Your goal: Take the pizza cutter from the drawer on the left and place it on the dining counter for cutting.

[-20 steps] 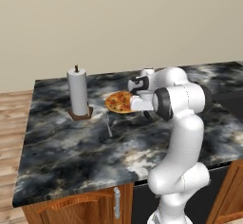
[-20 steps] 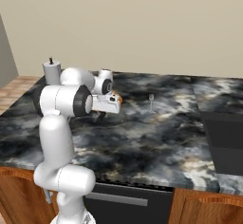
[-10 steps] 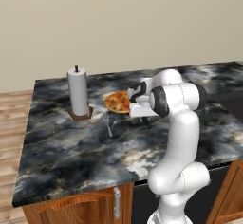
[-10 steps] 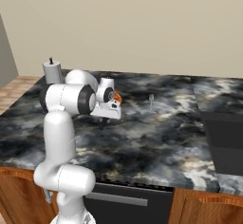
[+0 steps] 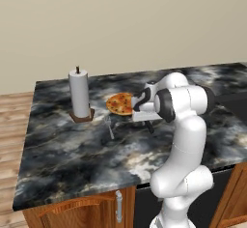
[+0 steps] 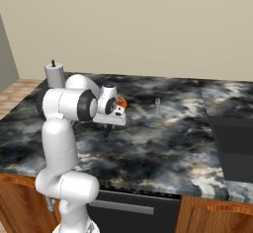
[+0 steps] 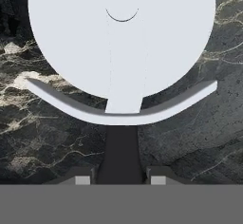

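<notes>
My gripper is shut on the dark handle of the pizza cutter, whose pale round wheel and curved guard loom large in the hand view. In the base views the gripper points down, close over the dining counter, just in front of the pizza. The cutter shows there as a small dark piece under the hand. Dark marbled stone lies behind the wheel. The drawer is out of view.
A round pizza lies on the counter beside the hand. A paper towel roll stands at the back left. A thin grey item rests on the stone near the pizza. A dark sink is at the right.
The hand has sunk a little toward the counter with the pizza cutter in it and turned to point more downward. The pizza and towel roll have stayed put.
</notes>
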Controlling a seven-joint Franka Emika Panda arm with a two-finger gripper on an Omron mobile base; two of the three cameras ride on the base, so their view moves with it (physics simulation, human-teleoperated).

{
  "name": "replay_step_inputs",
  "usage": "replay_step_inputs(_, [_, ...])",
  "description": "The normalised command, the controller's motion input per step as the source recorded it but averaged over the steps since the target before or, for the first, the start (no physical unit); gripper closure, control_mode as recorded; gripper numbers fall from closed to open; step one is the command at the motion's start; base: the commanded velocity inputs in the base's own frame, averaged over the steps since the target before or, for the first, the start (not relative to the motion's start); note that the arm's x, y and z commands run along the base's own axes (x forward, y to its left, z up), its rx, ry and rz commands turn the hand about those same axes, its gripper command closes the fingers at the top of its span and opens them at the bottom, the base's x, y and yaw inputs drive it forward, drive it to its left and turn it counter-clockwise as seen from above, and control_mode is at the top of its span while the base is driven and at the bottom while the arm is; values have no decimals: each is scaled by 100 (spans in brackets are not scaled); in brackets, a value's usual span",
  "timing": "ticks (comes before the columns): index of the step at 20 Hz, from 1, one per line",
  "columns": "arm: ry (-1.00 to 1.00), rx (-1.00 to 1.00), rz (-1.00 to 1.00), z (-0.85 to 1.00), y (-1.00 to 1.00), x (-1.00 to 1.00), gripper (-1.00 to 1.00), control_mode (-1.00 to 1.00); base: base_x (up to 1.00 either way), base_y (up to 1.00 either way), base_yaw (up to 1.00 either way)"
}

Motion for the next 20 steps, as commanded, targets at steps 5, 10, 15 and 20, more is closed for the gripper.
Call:
replay_step_inputs(5, [-2,0,0,-9,0,0,-100,-100,0,0,0])
replay_step_inputs(10, [0,0,0,0,0,0,-100,-100,0,0,0])
replay_step_inputs(15, [0,0,0,0,0,0,-100,-100,0,0,0])
replay_step_inputs(20, [-4,0,0,12,0,-5,-100,-100,0,0,0])
